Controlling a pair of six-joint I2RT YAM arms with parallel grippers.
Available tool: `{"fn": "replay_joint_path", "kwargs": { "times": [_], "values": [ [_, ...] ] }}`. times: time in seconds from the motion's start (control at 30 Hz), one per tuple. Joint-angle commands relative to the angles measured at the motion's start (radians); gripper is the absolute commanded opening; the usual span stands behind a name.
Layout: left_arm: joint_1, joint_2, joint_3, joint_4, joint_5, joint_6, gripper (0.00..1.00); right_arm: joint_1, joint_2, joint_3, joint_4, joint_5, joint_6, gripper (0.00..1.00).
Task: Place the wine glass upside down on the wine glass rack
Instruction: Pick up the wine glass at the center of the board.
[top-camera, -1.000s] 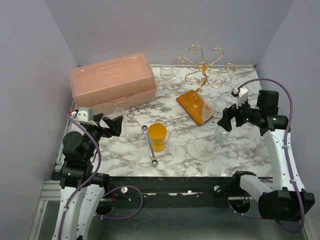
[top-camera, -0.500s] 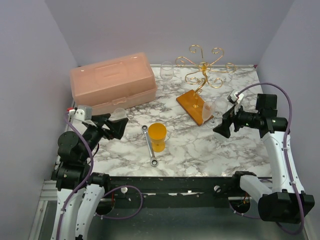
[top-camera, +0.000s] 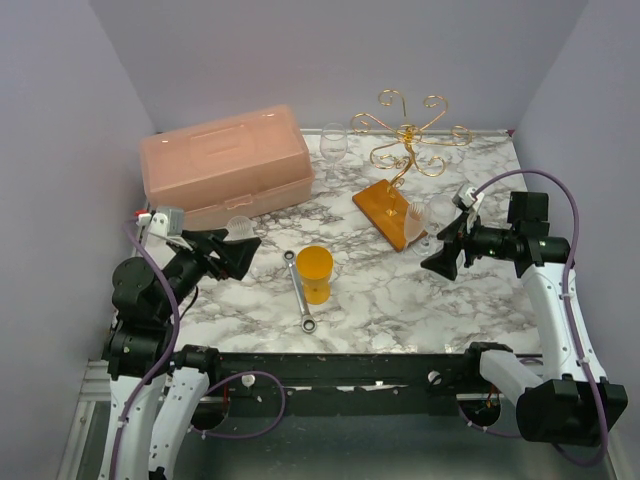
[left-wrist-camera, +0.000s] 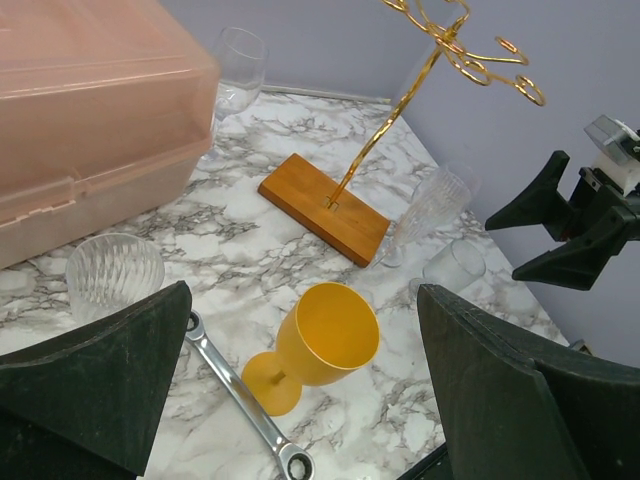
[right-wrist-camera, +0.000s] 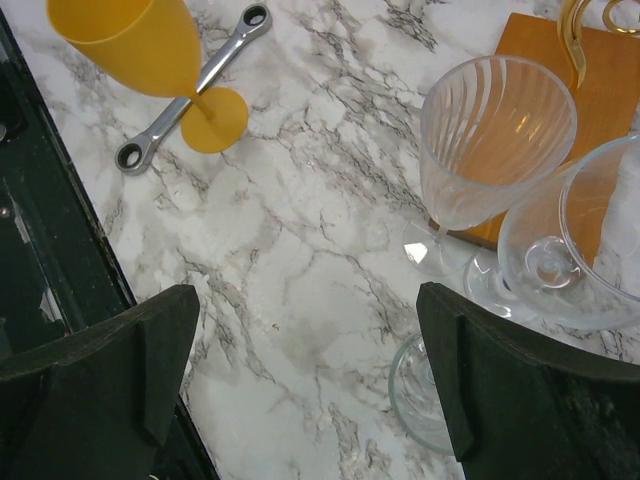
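The gold wine glass rack (top-camera: 410, 135) stands at the back right on its orange-brown base (top-camera: 384, 208), with nothing hanging on it. A ribbed wine glass (top-camera: 415, 222) and a plain one (top-camera: 441, 214) stand upright beside that base. In the right wrist view the ribbed glass (right-wrist-camera: 495, 140) is ahead and to the right. My right gripper (top-camera: 440, 250) hovers open just in front of them, holding nothing. My left gripper (top-camera: 243, 255) is open at the table's left, near another ribbed glass (top-camera: 240, 228), and points towards the yellow goblet (left-wrist-camera: 325, 340).
A pink plastic box (top-camera: 225, 165) fills the back left. A wrench (top-camera: 300, 290) lies beside the yellow goblet (top-camera: 315, 272) at mid-table. A further clear glass (top-camera: 333, 145) stands at the back beside the box. A low glass (right-wrist-camera: 425, 395) sits under my right finger.
My left gripper has risen and edged right towards the middle. My right gripper has shifted slightly left and nearer. Both stayed open, and no object moved.
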Motion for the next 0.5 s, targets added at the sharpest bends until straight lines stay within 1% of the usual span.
{"fn": "replay_joint_path", "kwargs": {
  "times": [0.0,0.27,0.47],
  "values": [
    [-0.004,0.005,0.049,-0.042,0.027,-0.012,0.98,-0.004,0.001,-0.003,0.035,-0.058,-0.002,1.00],
    [-0.004,0.033,0.082,-0.118,0.005,0.012,0.99,-0.003,-0.001,-0.013,0.051,-0.080,0.008,1.00],
    [-0.004,0.033,0.071,-0.126,0.007,0.019,0.99,-0.004,0.001,-0.016,0.055,-0.086,0.012,1.00]
  ]
}}
